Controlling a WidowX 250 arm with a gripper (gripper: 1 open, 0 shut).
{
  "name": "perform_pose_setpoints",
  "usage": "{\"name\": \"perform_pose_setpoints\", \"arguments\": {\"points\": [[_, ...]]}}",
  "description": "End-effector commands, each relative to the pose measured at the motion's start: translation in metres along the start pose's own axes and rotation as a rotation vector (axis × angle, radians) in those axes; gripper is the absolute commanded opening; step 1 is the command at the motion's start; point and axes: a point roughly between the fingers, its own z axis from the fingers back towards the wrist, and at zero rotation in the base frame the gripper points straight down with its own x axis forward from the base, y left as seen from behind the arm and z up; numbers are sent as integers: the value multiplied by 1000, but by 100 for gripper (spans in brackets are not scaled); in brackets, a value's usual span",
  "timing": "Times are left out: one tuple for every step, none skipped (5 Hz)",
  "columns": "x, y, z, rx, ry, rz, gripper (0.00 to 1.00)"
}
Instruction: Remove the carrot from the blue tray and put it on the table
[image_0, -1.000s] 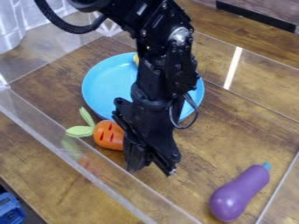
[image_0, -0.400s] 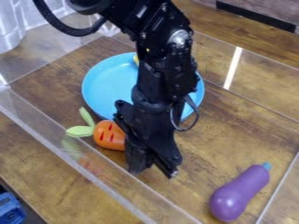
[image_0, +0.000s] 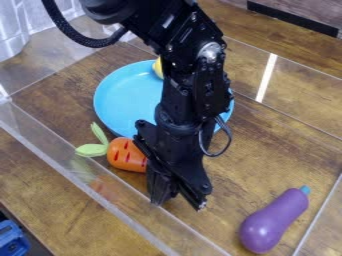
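The orange carrot (image_0: 123, 152) lies on the dark wood table (image_0: 54, 120), just outside the front rim of the round blue tray (image_0: 127, 90). Its light green top points left, and its narrow end disappears behind the black fingers. My gripper (image_0: 175, 193) points straight down at the tabletop, directly right of the carrot. Its jaws are shut and hold nothing. The black arm covers the right half of the tray.
A purple eggplant (image_0: 274, 222) lies on the table at the front right. A small yellow ball (image_0: 158, 67) peeks out at the tray's far rim behind the arm. Low clear acrylic walls (image_0: 60, 150) border the tabletop, one of them close in front of the carrot.
The arm's upper links have leaned slightly to the right. The gripper has also shifted slightly to the right, and the carrot stays where it was.
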Motion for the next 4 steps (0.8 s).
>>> {"name": "perform_pose_setpoints", "arguments": {"points": [[14,-6,13,-1,-44,-36,0],[17,-14,18,-2,-45,-76,0],[19,-22,21,-3,-42,-111,0],[19,-22,21,-3,-40,-90,0]]}}
